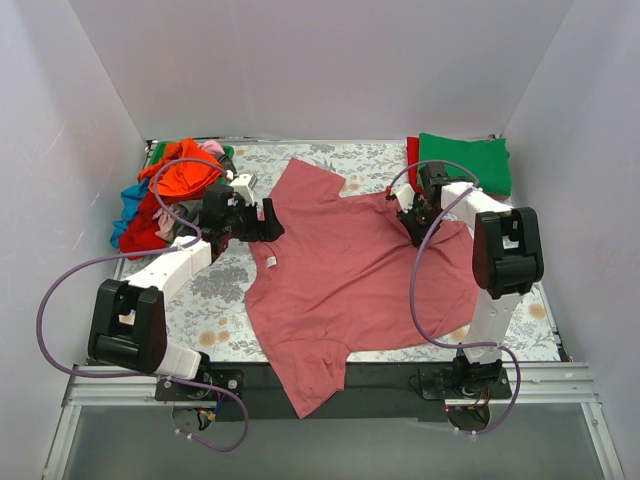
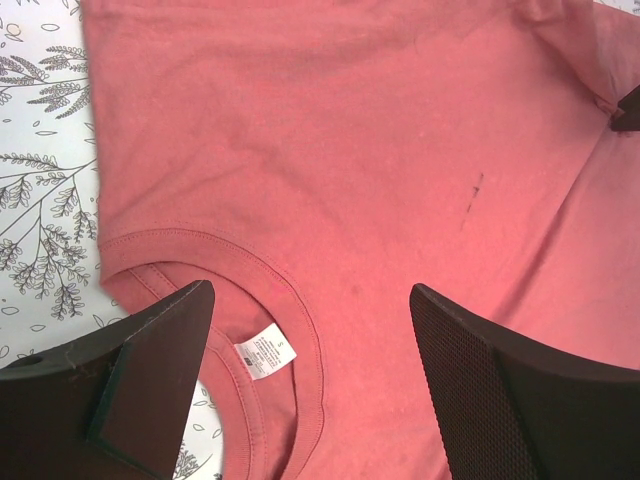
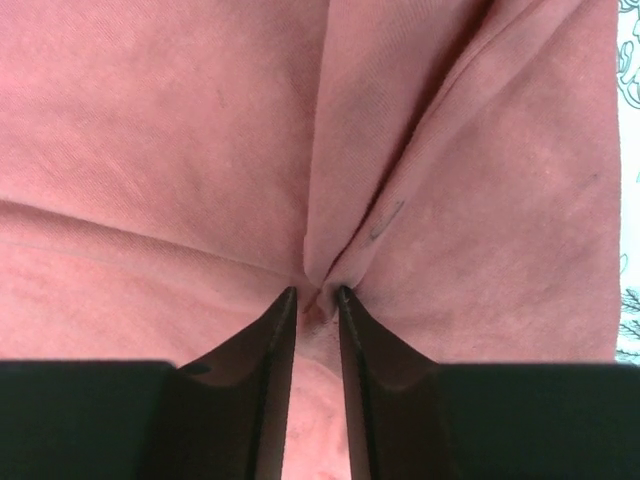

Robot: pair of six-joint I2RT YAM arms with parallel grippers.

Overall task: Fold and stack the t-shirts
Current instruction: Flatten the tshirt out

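A large dusty-rose t-shirt [image 1: 350, 275] lies spread on the floral table cover, one sleeve hanging over the near edge. Its white neck tag [image 2: 264, 350] shows inside the collar. My left gripper [image 1: 268, 222] hovers just above the collar, open wide [image 2: 310, 300], with nothing between its fingers. My right gripper [image 1: 412, 222] sits low on the shirt's far right part, near the hem. In the right wrist view its jaws [image 3: 315, 292] stand slightly apart, closing, and a small raised pleat of the rose fabric [image 3: 330, 230] runs up to the tips.
A folded green t-shirt [image 1: 466, 162] with a red one [image 1: 412, 150] under it lies at the back right. A heap of orange, red, blue and green t-shirts [image 1: 165, 195] sits at the back left. White walls enclose the table [image 1: 215, 295].
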